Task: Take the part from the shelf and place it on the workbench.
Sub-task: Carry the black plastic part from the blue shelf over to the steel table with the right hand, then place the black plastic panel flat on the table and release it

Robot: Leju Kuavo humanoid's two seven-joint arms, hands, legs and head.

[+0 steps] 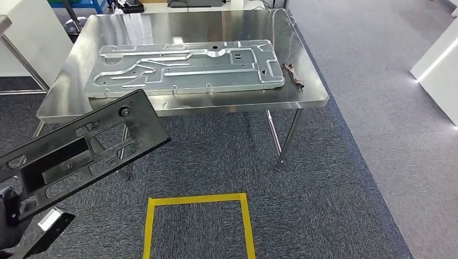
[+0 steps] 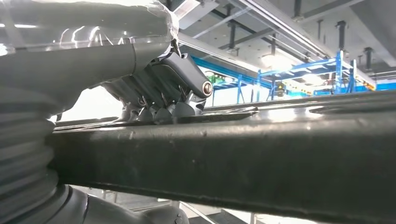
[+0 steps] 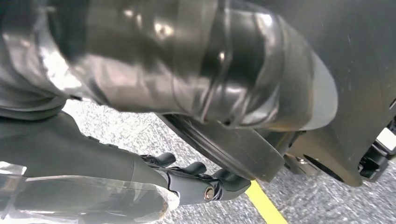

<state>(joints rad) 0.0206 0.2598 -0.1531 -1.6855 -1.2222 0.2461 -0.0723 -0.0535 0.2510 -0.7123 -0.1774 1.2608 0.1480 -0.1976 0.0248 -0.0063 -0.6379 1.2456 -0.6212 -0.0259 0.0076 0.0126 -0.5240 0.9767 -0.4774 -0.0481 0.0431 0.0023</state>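
I carry one black plastic frame (image 1: 81, 148) low on my left side, short of the steel table (image 1: 302, 86) and tilted, with its far corner rising toward the table's near edge. In my left wrist view my left hand (image 2: 161, 93) has its fingers (image 2: 154, 113) curled down over the top edge of the frame, gripping it. My right hand (image 3: 196, 179) hangs by my side over the carpet with its fingers half curled; it seems to hold nothing, though I cannot tell how tightly they are closed.

I judge the frame to be stiff and fairly light for its length, a moulded piece full of open slots, so it should not bend or sag. Held at one end, though, it is long enough to lever against my grip and swing, and the smooth plastic could slide in my fingers. A hold on a solid rail beside a slot, nearer the middle, would be steadier.

On the table lies one large grey metal panel (image 1: 183, 67), taking up much of the top, and just beside the panel's right end sits one small bundle of reddish wires. On the carpet, nearer me than the table, is one yellow tape square (image 1: 197, 224). The bare steel nearest the frame is a narrow strip along the table's front edge.
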